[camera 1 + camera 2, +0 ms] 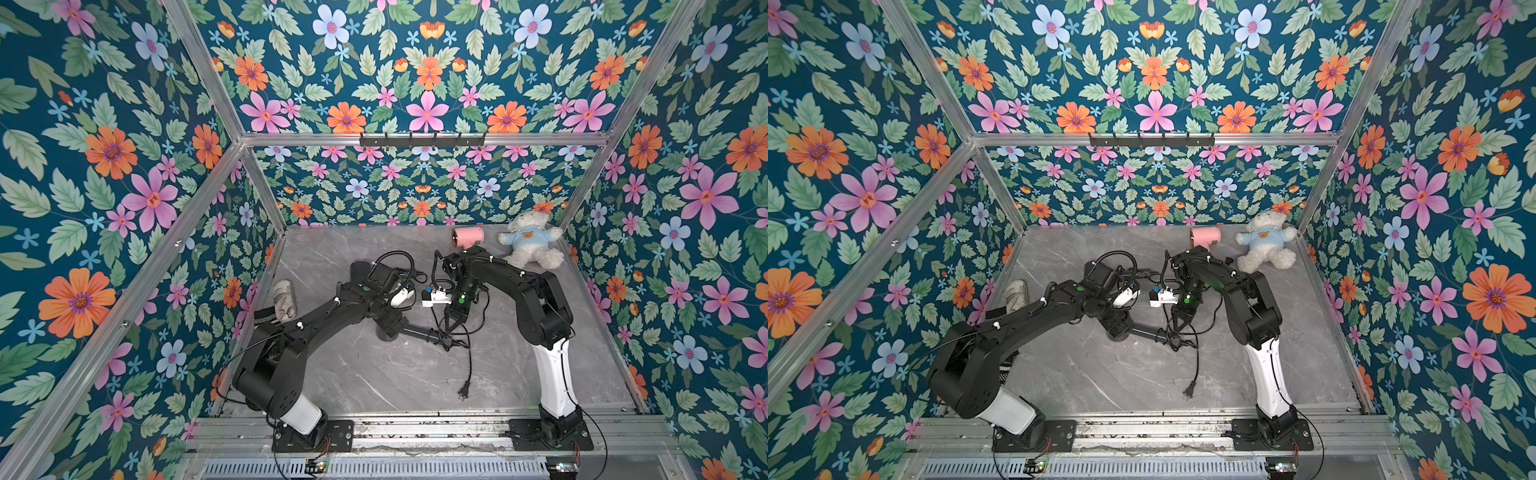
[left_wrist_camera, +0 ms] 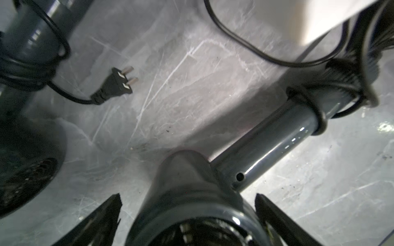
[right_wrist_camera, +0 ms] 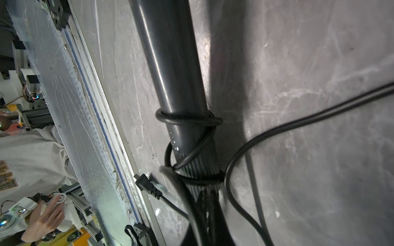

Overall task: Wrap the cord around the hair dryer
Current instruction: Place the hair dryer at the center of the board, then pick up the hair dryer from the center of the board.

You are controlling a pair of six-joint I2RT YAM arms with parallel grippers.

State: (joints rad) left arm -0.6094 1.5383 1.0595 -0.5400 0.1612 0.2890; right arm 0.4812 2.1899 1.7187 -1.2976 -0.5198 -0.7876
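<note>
The dark grey hair dryer (image 1: 415, 331) lies on the marble table in both top views, head to the left and handle to the right. Its black cord (image 3: 187, 121) makes a few turns round the handle's ribbed end. A loose length trails to the plug (image 1: 463, 390) near the front. My left gripper (image 2: 187, 202) is open, one finger (image 2: 106, 215) on each side of the dryer's head (image 2: 191, 181), with a gap at the left side only. My right gripper (image 3: 210, 198) is shut on a strand of the cord at the ribbed handle end (image 1: 451, 326).
A pink hair dryer and a white teddy bear (image 1: 530, 243) sit at the back right. A patterned pouch (image 1: 284, 299) lies by the left wall. A loose cord loop (image 1: 478, 316) lies right of the handle. The metal rail (image 1: 415, 419) runs along the front.
</note>
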